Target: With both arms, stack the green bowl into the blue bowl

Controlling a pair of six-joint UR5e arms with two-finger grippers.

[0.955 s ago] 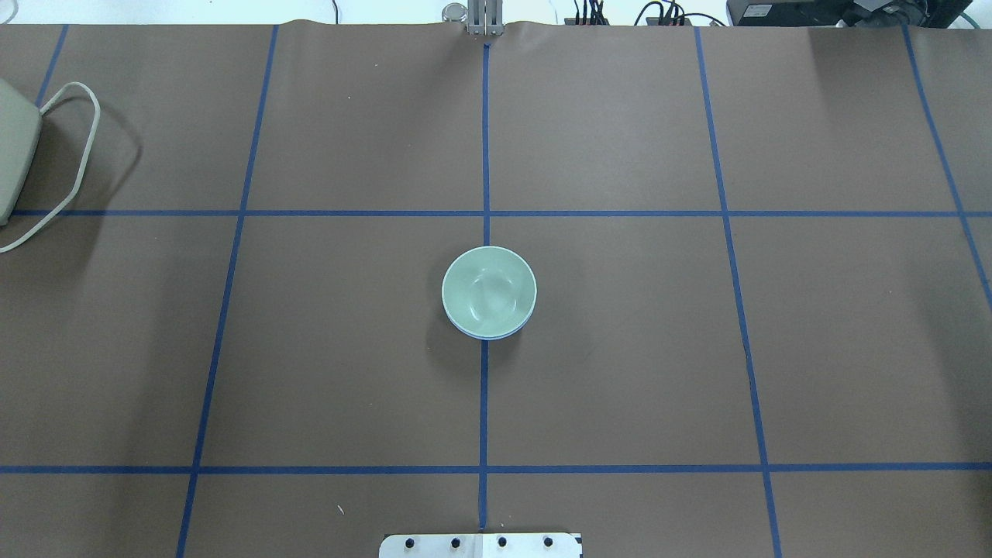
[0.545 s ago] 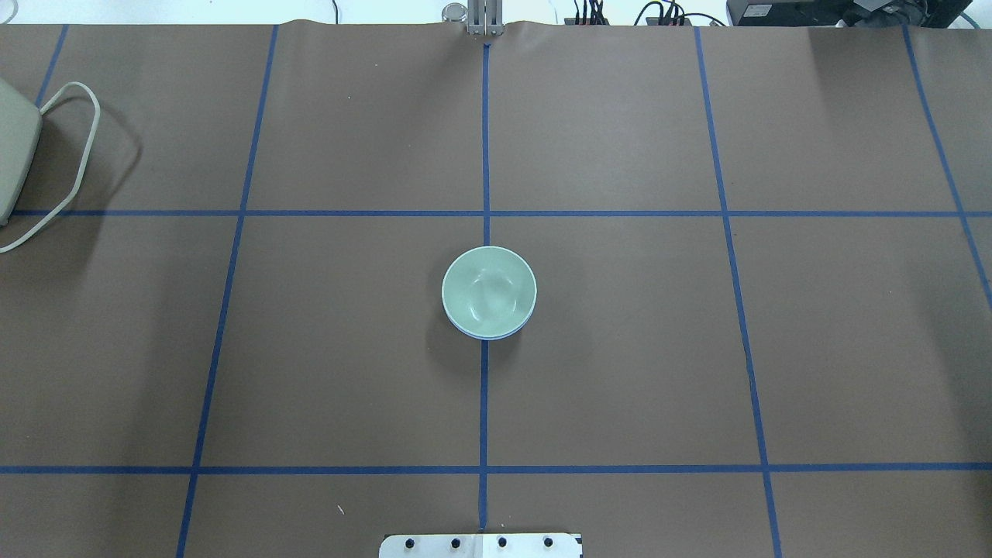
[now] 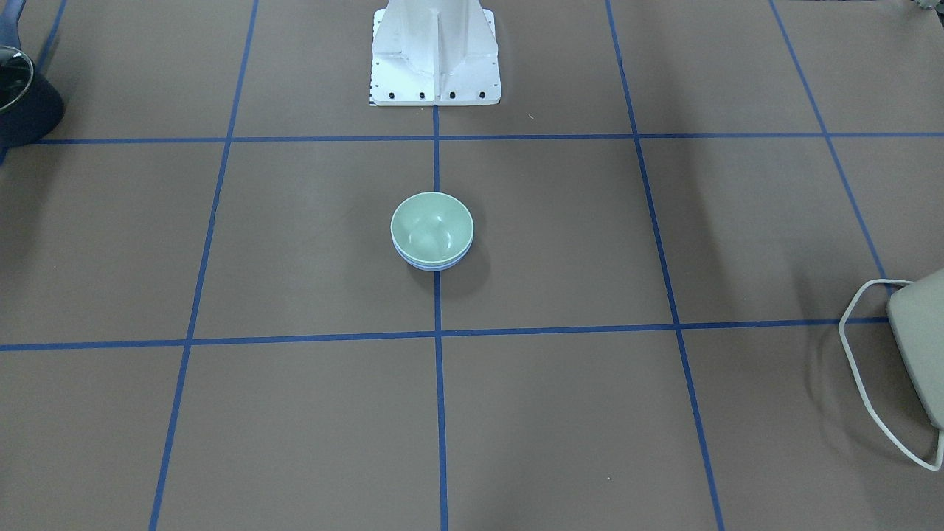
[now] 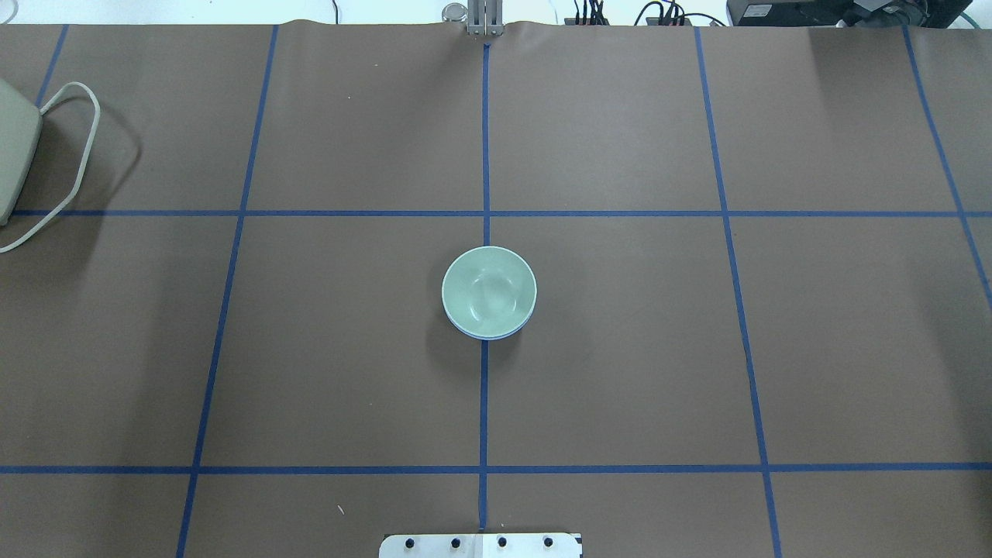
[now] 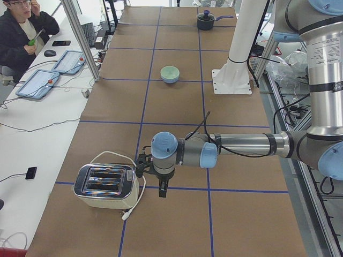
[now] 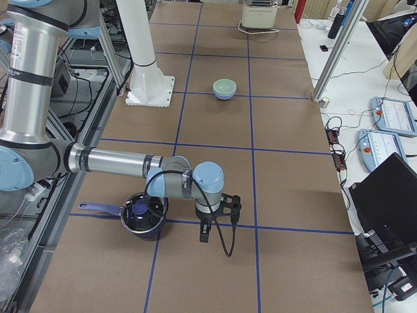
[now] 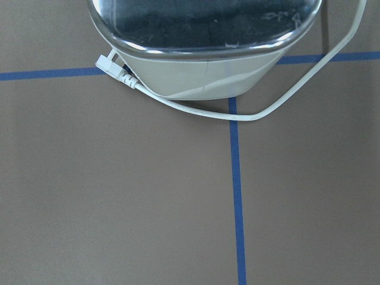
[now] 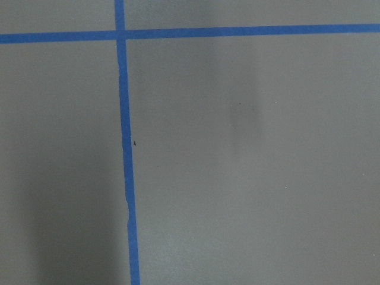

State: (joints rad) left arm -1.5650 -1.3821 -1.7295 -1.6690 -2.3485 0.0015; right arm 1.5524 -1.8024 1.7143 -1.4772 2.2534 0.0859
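The pale green bowl point(image 4: 488, 291) sits nested inside the blue bowl point(image 4: 485, 335) at the table's centre; only a thin blue rim shows under it. The stack also shows in the front view, green bowl point(image 3: 431, 227) in blue bowl point(image 3: 431, 265). No gripper touches it. My left gripper point(image 5: 161, 188) hangs low beside a toaster at the table's left end, far from the bowls. My right gripper point(image 6: 204, 231) hangs low beside a dark pot at the right end. Both show only in the side views, and both are open.
A cream toaster point(image 5: 104, 184) with a white cord lies at the left end and fills the top of the left wrist view point(image 7: 202, 53). A dark pot point(image 6: 143, 215) stands at the right end. The white base column point(image 3: 435, 51) stands behind the bowls. An operator point(image 5: 21, 32) sits beside the table.
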